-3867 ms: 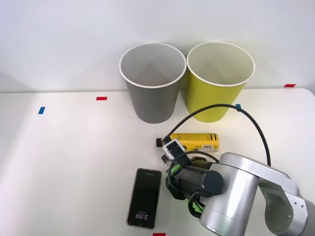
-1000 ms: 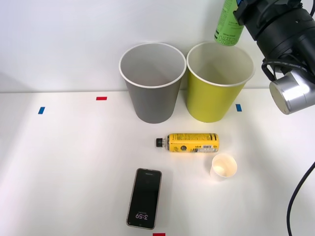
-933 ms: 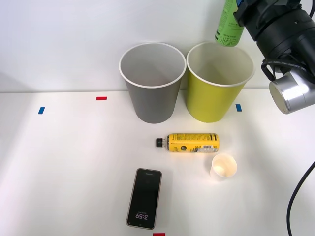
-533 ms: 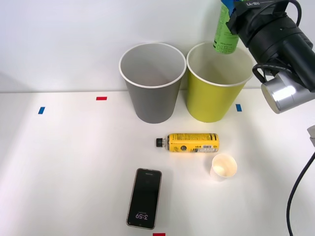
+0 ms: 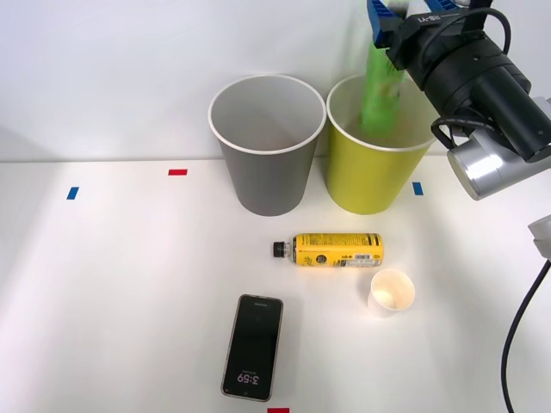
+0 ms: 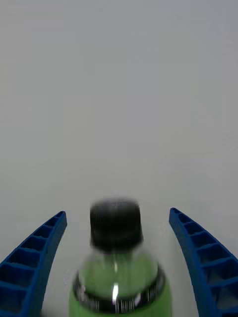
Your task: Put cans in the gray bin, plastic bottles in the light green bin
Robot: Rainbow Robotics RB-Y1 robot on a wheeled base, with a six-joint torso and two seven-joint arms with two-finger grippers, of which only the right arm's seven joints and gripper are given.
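My right gripper (image 5: 385, 27) hangs open above the light green bin (image 5: 370, 179) at the back right. A green-labelled plastic bottle (image 5: 377, 86) with a black cap (image 6: 115, 230) is blurred and upright just below the gripper, with its lower end inside the bin's white rim. In the right wrist view the blue fingers (image 6: 37, 252) stand apart on either side of the bottle (image 6: 119, 290) without touching it. The gray bin (image 5: 267, 181) stands just left of the green one. A yellow-labelled bottle (image 5: 338, 249) with a black cap lies on its side in front of the bins.
A small white paper cup (image 5: 392, 291) stands just right of and nearer than the yellow bottle. A black phone (image 5: 253, 347) lies flat near the table's front edge. Small red and blue tape marks dot the white table (image 5: 120, 275).
The gripper carried the green bottle up from the table and over the light green bin. It has now let go, and the bottle is dropping into that bin.
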